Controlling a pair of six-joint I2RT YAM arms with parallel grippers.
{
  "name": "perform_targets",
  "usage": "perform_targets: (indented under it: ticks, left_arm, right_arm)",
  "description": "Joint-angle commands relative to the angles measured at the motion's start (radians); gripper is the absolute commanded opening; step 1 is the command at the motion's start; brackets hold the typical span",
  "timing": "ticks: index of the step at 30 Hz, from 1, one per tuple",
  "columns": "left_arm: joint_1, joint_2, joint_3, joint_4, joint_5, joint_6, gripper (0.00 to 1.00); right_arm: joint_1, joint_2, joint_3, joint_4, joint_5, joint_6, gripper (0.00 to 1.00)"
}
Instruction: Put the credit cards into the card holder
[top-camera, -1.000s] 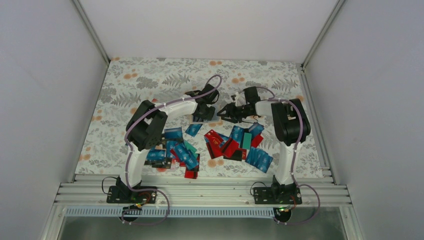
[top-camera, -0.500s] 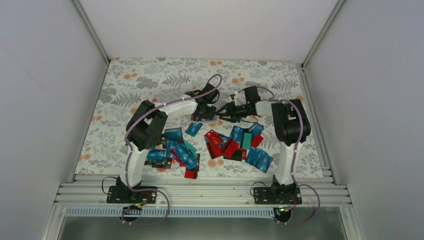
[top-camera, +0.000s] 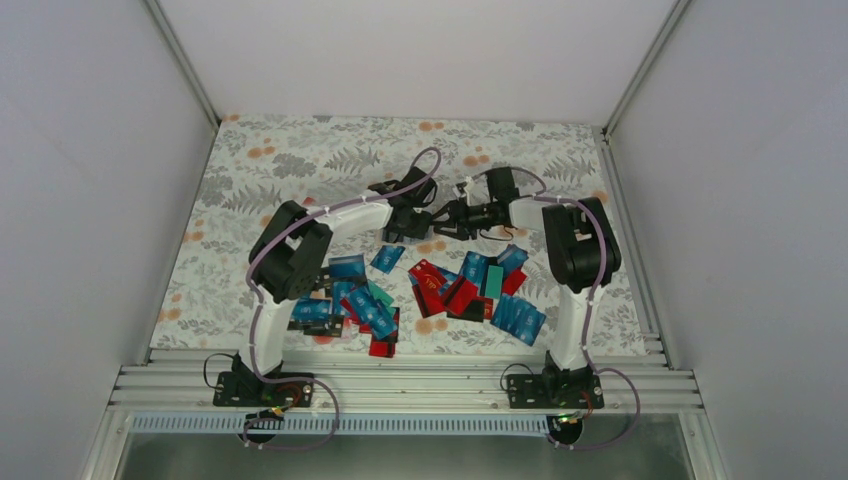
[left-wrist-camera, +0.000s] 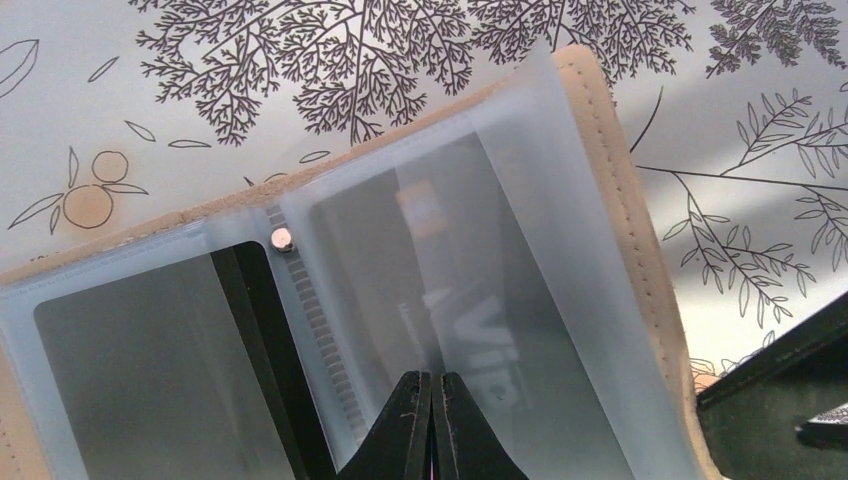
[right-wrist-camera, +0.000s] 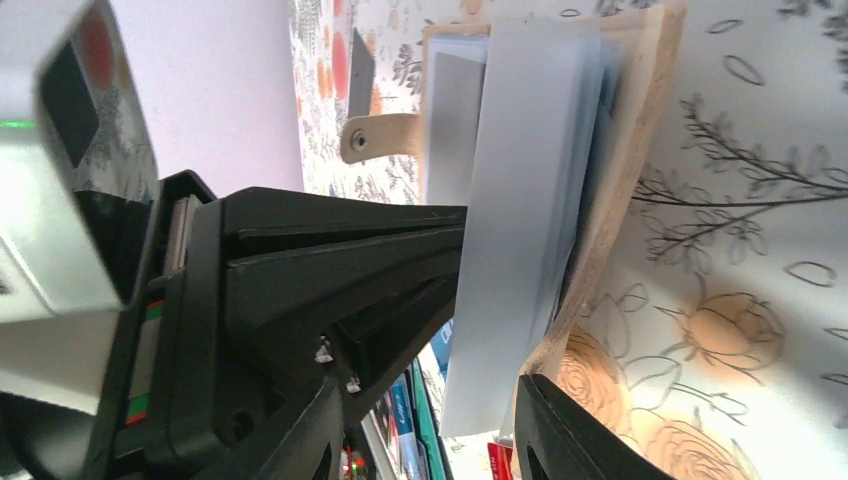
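Only 1 legible bit, left wrist view: pale letters "Vi" plus a 3rd letter that's unclear, on a dark card (left-wrist-camera: 470, 300) seen thru a frosted sleeve of the card holder (left-wrist-camera: 620, 190). The word runs toward the left gripper (left-wrist-camera: 432, 400), and its tips cover the rest. Higher on the same card there's a small orange-ish mark, too blurred to read.

Top view: credit cards (top-camera: 515, 315) on the counter (top-camera: 300, 160) carry light print, esp. the blue ones, but it's too small to make out.

Right wrist view: nothing readable. Card edges at the bottom show print, illegible.
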Motion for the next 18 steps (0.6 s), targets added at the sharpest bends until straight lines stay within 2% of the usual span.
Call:
perform_targets:
  ticks: [1, 3, 9, 18]
  left_arm:
    - [-0.002, -0.034, -0.028, 0.023, 0.059, -0.016, 0.02]
    - [0.004, -0.056, -0.037, 0.018, 0.056, -0.021, 0.02]
    - [0.036, -0.155, -0.107, 0.011, 0.021, -0.024, 0.02]
    - [0.062, -0.116, -0.113, 0.020, 0.033, 0.032, 0.02]
  right_arm:
    - [0.027, -0.049, 0.038, 0.021, -0.045, -0.001, 0.45]
    - [0.026, -0.062, 0.041, -0.033, -0.004, -0.038, 0.44]
    - [0.025, -0.142, 0.042, -0.214, 0.337, -0.152, 0.45]
    - [0.025, -0.113, 0.041, -0.204, 0.492, -0.109, 0.46]
